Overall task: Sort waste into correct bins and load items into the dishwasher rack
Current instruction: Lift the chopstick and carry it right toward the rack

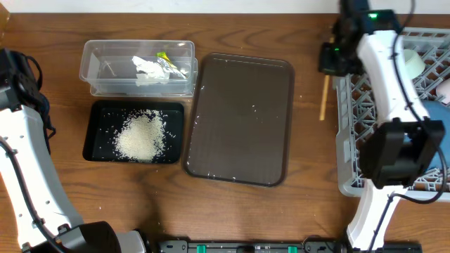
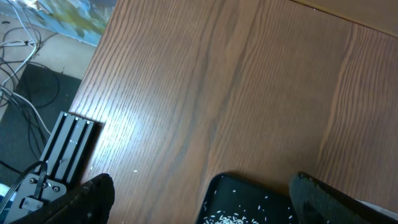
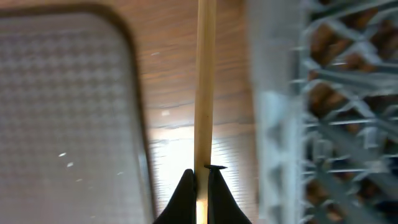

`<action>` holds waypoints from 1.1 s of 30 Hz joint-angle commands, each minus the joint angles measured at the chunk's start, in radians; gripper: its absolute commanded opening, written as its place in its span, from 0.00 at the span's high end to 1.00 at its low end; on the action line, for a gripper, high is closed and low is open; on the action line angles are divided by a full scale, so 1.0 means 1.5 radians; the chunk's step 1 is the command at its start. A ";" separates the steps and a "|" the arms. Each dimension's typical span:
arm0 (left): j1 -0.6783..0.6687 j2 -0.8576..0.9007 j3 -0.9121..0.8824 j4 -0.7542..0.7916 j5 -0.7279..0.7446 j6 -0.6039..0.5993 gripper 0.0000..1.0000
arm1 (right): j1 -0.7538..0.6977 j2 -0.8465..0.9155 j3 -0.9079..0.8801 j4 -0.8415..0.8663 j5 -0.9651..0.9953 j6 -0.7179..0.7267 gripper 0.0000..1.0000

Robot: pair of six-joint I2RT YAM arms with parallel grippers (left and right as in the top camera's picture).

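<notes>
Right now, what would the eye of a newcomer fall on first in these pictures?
First, the heap of white rice in the black tray, at the left in the overhead view. Then the right gripper, shut on the chopstick, in the gap between the brown tray and the rack.

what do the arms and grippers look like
Both the left arm and right arm have white tubular links, black joint housings and thin black cables. A small green light glows on the right arm. The left gripper and right gripper have black fingers.
</notes>
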 commanded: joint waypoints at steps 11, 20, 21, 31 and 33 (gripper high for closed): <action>0.003 -0.005 0.001 -0.004 -0.006 -0.011 0.08 | -0.098 0.000 0.008 0.031 0.002 -0.115 0.89; 0.003 -0.005 0.001 -0.004 -0.006 -0.011 0.08 | -0.100 0.000 0.008 0.033 0.002 -0.169 0.76; 0.003 -0.005 0.001 -0.004 -0.006 -0.011 0.08 | -0.100 0.000 0.007 0.033 0.002 -0.169 0.75; 0.003 -0.005 0.001 -0.004 -0.006 -0.011 0.08 | -0.092 0.000 0.001 0.036 -0.074 -0.139 0.62; 0.003 -0.005 0.001 -0.004 -0.006 -0.011 0.08 | -0.081 0.000 -0.004 0.036 -0.115 -0.136 0.57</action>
